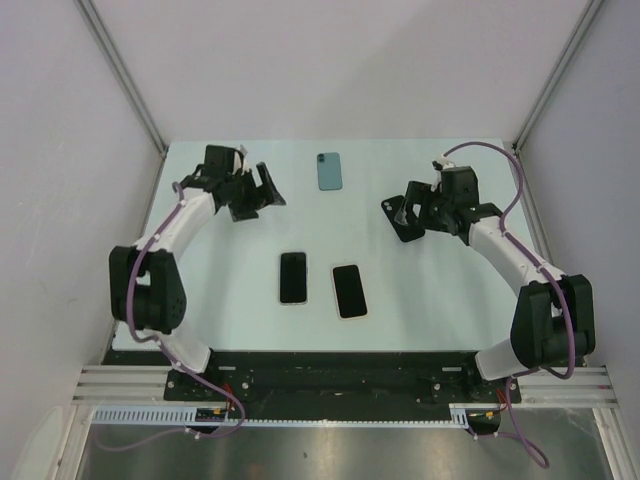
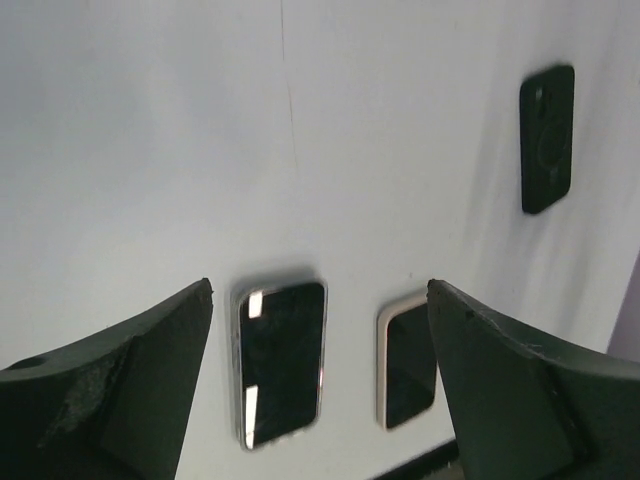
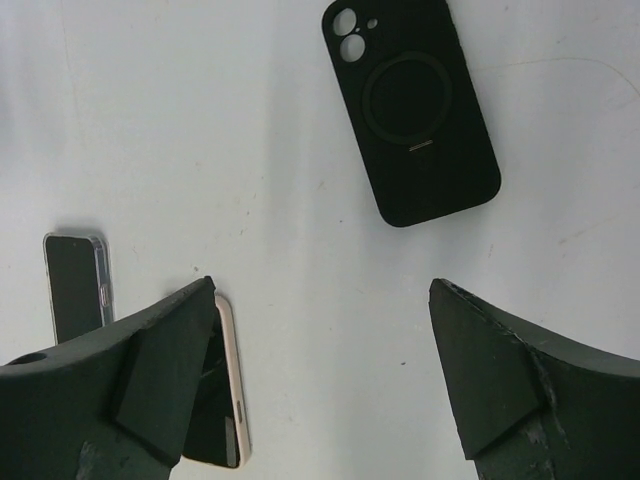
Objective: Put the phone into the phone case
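Your left gripper and right gripper both gape empty. In the right wrist view the black phone case lies back-up at upper centre, and the nearest phone sits lower left, apart. Insertion looks undone.

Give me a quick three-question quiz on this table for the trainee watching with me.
1. True or false: the right hand is shut on the phone case.
2. In the top view, where does the clear-edged phone lie relative to the beige-edged phone? A. To its left. B. To its right. C. On top of it.
3. Fill in: the phone case lies with its ____ face up.
Key: 1 false, the hand is open and empty; 2 A; 3 back, with the camera cut-outs showing.
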Tool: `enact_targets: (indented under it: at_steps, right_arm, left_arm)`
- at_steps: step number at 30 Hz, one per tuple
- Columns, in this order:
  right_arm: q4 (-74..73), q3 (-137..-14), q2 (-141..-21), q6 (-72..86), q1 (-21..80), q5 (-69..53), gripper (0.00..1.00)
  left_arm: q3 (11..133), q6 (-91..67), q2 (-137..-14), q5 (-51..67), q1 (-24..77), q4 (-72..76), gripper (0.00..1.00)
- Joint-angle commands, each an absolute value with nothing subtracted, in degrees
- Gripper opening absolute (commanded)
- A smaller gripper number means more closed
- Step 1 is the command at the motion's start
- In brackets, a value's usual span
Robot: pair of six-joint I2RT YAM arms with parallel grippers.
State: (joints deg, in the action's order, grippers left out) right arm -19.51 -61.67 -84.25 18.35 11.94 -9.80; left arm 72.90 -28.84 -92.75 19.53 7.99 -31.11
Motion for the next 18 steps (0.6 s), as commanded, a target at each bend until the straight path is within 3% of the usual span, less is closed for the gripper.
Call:
enact_targets:
  at_steps: [1,9,13,18]
  right_arm:
    - [-20.4,-63.9,-83.6,17.0,13.9,-8.9,0.93]
    - [-16.6,-64.0,-85.7,16.3,20.1,-9.4,0.97]
    - [-8.3,-64.9,-91.1,23.8,18.5,-12.8,0.96]
    - [3.2,-69.8,-100.7,29.3,17.3,-12.0,0.91]
  left_arm:
    - [85.4,-29.8,-101.1,10.3,10.9,-33.0,0.91]
    - [109.6,-28.6,-122.2,5.3,16.5,-34.5,0.92]
    - [113.2,-31.5,-128.7,15.4,16.7,-29.1,0.89]
    - [114.2,-33.8,-131.8,17.4,16.3,-19.8,0.86]
